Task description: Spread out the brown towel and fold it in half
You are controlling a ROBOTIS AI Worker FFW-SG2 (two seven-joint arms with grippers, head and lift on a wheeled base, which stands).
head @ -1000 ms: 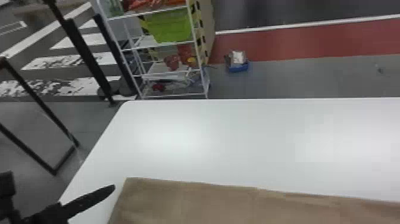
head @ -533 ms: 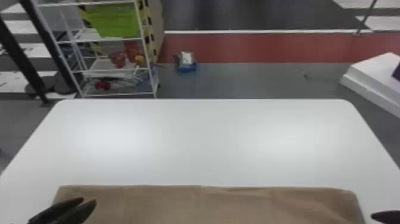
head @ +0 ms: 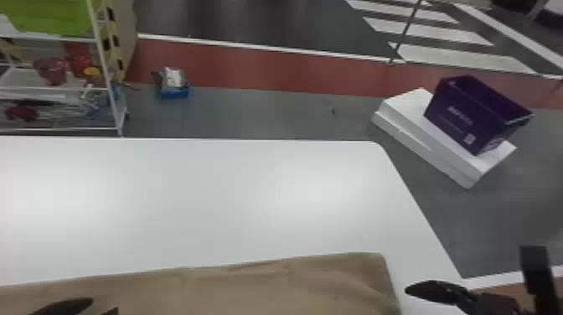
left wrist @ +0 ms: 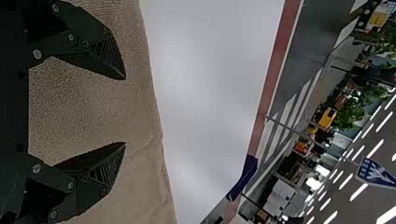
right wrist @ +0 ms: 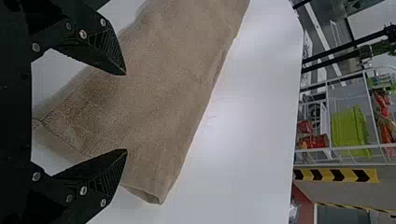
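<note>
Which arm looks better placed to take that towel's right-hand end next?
The right, probably: the right gripper, open, is by that end of the towel, while the left gripper is over it farther left.

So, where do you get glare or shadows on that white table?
Head view: two soft glare patches on the table, one toward the left, one toward the right. Left wrist view: fainter glare on the tabletop, plus ceiling lights showing as bright streaks. Right wrist view: a pale glare beyond the towel, and a soft grey shadow beside the towel's edge.
</note>
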